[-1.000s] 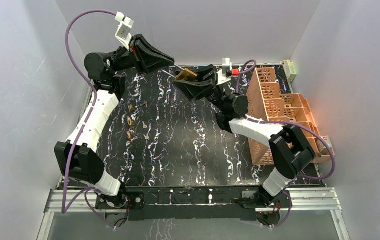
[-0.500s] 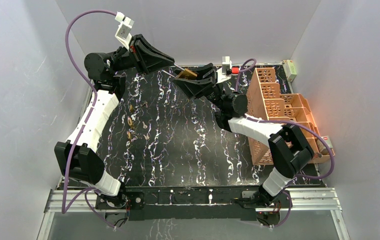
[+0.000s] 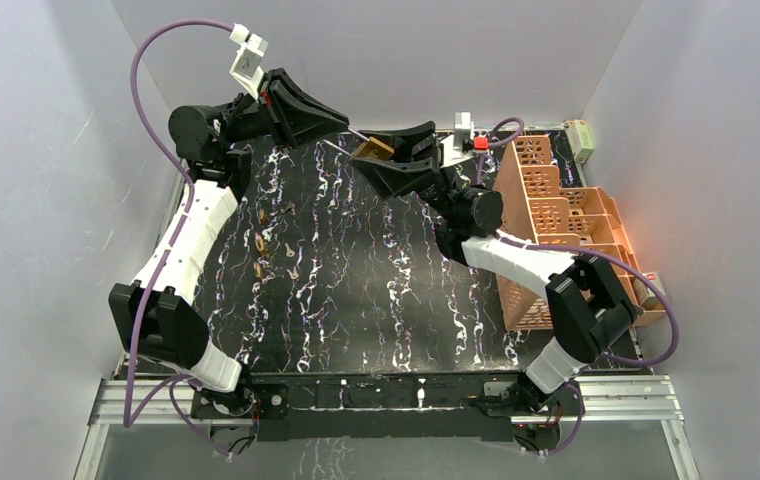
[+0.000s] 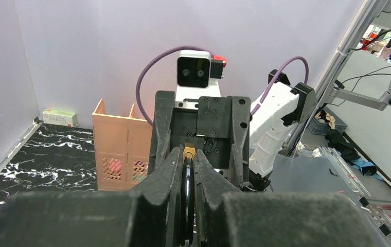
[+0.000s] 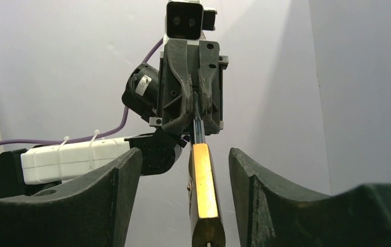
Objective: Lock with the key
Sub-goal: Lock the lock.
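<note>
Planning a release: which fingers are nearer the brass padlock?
Right. The right fingers, open, flank the padlock without touching; the left fingers sit farther back, shut on the padlock's shackle.

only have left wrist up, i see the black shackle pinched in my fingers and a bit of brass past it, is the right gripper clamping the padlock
observer: No. In the right wrist view the right gripper is open: the padlock sits edge-on between its fingers with wall showing on both sides.
operator: so what's holding it up
observer: Apparently the shackle: its dark bar runs from the shut left gripper straight to the brass body's far end. How deep it sits I cannot tell.
operator: anything under it if it drops
observer: From above it hangs over the table near its far edge; a few small gold-coloured pieces lie further left.
</note>
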You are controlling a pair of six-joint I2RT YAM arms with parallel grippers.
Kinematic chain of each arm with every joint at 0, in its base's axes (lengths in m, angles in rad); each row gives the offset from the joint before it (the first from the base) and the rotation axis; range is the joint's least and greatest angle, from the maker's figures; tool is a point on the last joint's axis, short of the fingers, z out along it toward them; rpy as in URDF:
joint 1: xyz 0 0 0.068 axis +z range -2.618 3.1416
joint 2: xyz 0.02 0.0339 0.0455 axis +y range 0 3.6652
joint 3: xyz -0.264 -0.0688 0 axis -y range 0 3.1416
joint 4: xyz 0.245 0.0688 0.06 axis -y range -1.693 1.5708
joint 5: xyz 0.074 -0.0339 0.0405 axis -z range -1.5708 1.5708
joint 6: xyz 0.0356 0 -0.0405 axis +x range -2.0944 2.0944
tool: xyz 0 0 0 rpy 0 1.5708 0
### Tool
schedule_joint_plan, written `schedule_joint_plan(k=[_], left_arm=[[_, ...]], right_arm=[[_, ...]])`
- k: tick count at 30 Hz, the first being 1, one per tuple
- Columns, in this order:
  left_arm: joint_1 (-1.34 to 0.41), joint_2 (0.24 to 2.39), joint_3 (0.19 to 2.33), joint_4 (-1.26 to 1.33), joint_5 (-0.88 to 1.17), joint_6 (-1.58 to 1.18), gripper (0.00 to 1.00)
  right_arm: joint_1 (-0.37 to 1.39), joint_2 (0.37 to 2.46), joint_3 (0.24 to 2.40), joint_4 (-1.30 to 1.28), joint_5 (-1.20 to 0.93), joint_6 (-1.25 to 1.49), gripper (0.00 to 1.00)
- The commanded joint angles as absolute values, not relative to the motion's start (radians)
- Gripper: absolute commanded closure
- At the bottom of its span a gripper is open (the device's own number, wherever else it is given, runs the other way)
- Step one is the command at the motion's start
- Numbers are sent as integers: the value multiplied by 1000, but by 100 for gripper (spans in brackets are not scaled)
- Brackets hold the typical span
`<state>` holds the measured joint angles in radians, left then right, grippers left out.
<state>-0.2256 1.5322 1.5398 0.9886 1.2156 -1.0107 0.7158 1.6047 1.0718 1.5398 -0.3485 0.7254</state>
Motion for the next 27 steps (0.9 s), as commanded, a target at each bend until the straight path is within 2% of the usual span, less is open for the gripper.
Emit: schedule_joint_plan(k=[1,3,4,5,6,10,11,12,17,20,21,22,23,24,27], left_arm=[[-225,1477,1567,1063,1157,-1011,100],[-225,1477,1569,1062,1157,-1011,100],[-225,1476,1570,1063,1156,-1011,100],[-225,1476,1571,1063,1155,-1012,100],[-225,1475,1571,1063,1155,-1011,100],[-225,1473,1573,1062,1152,-1012,100],[-225,1474,1573,1062,1151,-1012,100],[-225,1474,1575,1062,1149,-1011,100],[-225,1480,1586,1063,1158,-1017,99],[-223,1470,1586,1062,1215,-1014,60],[-221,1463,1584,1063,1237,-1013,53],[-215,1455,1576,1063,1261,-1014,38],[-206,1445,1564,1062,1281,-1014,7],[-196,1435,1548,1061,1295,-1014,2],[-177,1416,1518,1056,1352,-1021,2]], right_arm=[[720,1556,1075,1758,-329,696,33],[719,1564,1085,1752,-335,701,45],[720,1568,1092,1746,-340,705,54],[720,1575,1100,1740,-345,712,68],[720,1581,1106,1739,-349,718,76],[719,1595,1130,1716,-349,736,88],[721,1595,1135,1700,-349,735,97],[720,1593,1140,1683,-352,737,100],[697,1559,1197,1524,-446,788,100],[608,1518,1276,1328,-592,879,100],[570,1506,1308,1256,-653,902,100],[525,1494,1344,1168,-716,922,100],[470,1486,1387,1081,-776,938,100],[440,1483,1429,994,-871,942,100],[419,1490,1562,752,-1073,896,100]])
